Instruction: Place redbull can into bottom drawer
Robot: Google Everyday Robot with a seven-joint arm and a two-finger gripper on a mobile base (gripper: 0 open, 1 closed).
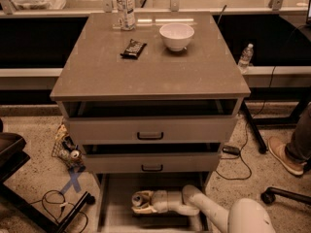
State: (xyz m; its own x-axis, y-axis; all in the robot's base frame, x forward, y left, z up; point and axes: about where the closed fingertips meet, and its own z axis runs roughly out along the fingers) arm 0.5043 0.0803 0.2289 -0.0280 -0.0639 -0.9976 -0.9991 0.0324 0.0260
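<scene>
The bottom drawer (115, 205) is pulled open at the foot of the cabinet, its grey floor showing to the left of the arm. My gripper (146, 201) reaches in from the lower right, low over the drawer floor. It is shut on the redbull can (138, 199), whose shiny silver top faces up towards the camera. The can's body is mostly hidden by the fingers. I cannot tell whether the can touches the drawer floor.
On the cabinet top stand a clear bottle (125, 6), a white bowl (177, 35) and a dark snack bar (133, 48). Two closed-looking drawer fronts (150, 129) overhang the bottom drawer. Cables and clutter (68, 152) lie at left, a person's shoe (286, 157) at right.
</scene>
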